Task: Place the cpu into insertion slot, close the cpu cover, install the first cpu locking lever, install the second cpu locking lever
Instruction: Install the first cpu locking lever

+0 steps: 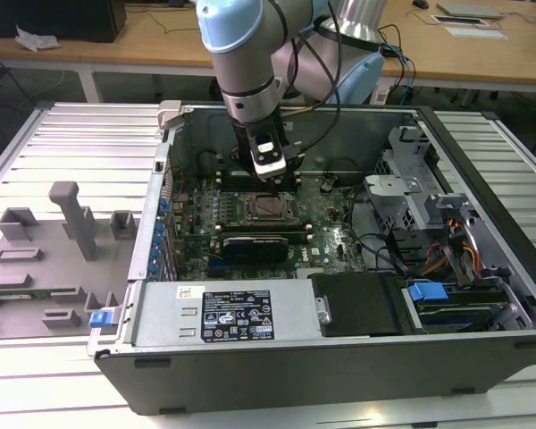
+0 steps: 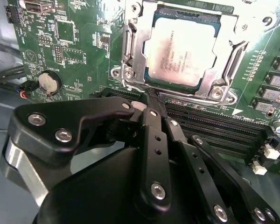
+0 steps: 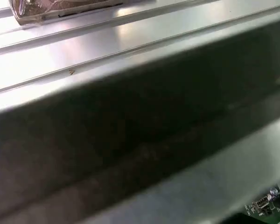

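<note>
In the exterior view we see the arm reaching down into an open computer case (image 1: 277, 375) that lies on a slatted table (image 1: 71, 134). The case holds a green motherboard (image 1: 332, 219), a labelled power supply (image 1: 237, 317) along its near wall and a drive cage (image 1: 402, 192). The pincer (image 1: 272, 179) hangs inside the case, just above the insertion slot (image 1: 266, 208). A grey fixture tray (image 1: 36, 268) lies well away from the pincer, outside the case.

In the second wrist view the black fingers (image 2: 151, 116) are pressed together at their tips; nothing is nipped between them. Just past the tips the cpu (image 2: 183, 49) sits in the slot, with the cpu cover (image 2: 136, 51) folded flat around it. Black memory slots (image 2: 224, 130) run under the fingers, and a coin battery (image 2: 49, 83) sits off to one side.

In the first wrist view we make out a blurred metal wall (image 3: 130, 140) and a corner of green board (image 3: 270, 207).
</note>
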{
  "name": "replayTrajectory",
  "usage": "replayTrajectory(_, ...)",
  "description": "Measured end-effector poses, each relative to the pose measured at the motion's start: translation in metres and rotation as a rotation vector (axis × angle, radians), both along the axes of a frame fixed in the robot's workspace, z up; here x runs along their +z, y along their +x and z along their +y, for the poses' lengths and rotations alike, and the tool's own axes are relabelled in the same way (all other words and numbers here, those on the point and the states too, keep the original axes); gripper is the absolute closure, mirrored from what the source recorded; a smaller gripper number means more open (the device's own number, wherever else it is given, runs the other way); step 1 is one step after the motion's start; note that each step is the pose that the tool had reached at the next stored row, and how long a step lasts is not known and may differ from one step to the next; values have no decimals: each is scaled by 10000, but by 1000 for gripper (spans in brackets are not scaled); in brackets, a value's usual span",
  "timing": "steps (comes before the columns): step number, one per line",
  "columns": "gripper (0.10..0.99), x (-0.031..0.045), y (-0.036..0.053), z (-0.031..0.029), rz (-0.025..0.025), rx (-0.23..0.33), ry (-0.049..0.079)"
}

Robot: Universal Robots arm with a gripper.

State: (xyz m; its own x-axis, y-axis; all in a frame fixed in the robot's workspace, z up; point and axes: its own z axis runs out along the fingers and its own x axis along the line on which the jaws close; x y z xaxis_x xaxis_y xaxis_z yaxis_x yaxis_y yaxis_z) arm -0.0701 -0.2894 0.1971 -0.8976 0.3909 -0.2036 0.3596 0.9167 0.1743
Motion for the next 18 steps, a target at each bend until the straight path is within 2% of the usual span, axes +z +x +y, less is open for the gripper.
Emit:
replayTrajectory(4,980,1,19,-41,1,3,112)
replayTrajectory(6,980,0,30,-49,0,6,169)
replayTrajectory(8,980,0,41,-54,-1,25,291)
replayTrajectory(9,980,18,41,-54,-1,26,296)
replayTrajectory(11,980,128,41,-54,0,27,285)
replayTrajectory(13,980,170,41,-54,0,25,237)
replayTrajectory(14,980,207,41,-54,0,26,123)
replayTrajectory(15,980,219,41,-54,0,26,61)
replayTrajectory(17,980,220,41,-54,1,27,52)
replayTrajectory(18,980,220,45,-54,149,24,49)
